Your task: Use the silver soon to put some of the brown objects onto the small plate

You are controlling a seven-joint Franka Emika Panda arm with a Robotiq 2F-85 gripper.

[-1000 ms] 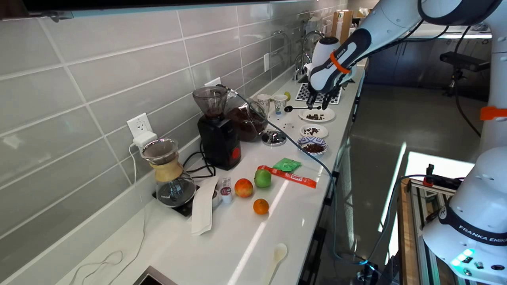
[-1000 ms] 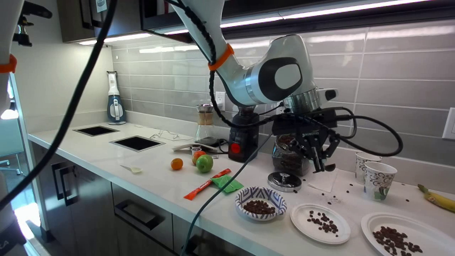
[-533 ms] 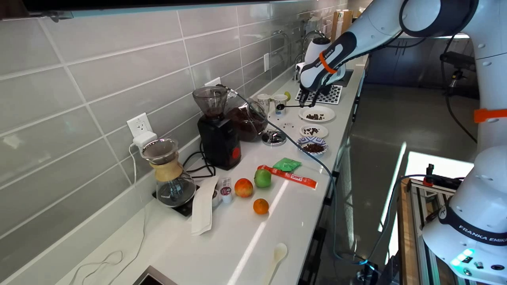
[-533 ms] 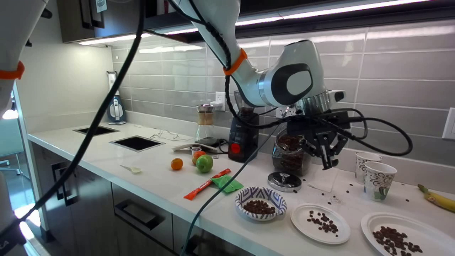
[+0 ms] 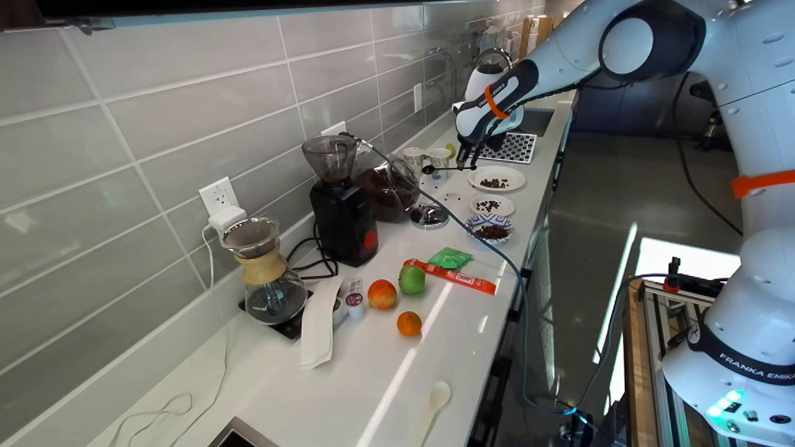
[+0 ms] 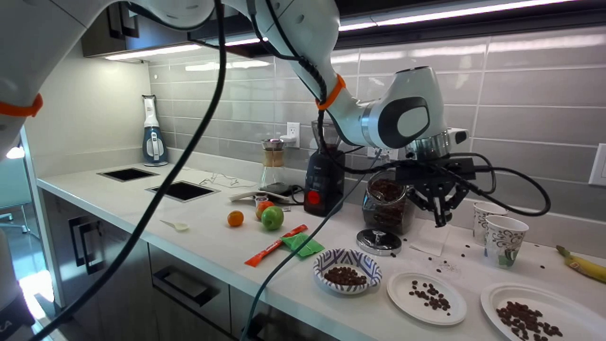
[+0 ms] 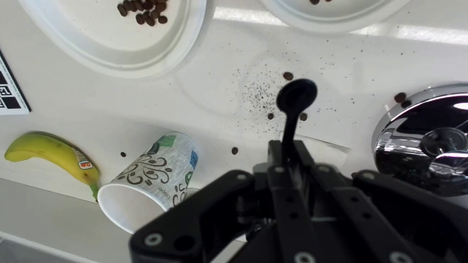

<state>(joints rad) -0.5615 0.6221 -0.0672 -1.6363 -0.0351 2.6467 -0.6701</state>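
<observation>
While a dark, round-headed spoon [image 7: 297, 95] is clamped between the fingers of the black gripper [image 7: 289, 148] over the glossy white countertop [image 7: 215, 98], the small, round white plate [image 6: 413, 307] can be spotted with little brown beans [image 6: 441, 303] on it. It's parked between a blue-and-white patterned bowl [image 6: 345, 256] and a larger white plate [image 6: 568, 310], both with beans too, though whether anything's in the spoon honestly can't be made out

FRANKA EMIK, end cut off, on the black band [image 5: 745, 364] round the robot foot [image 5: 736, 323] | same name, tiny, higher on the arm [image 5: 553, 69] | Dole on the sticker [image 7: 84, 162] of the banana [image 7: 47, 148] | Dixie on the paper cup [image 7: 157, 164] | red packet [image 5: 453, 278]: words too blurry for me
</observation>
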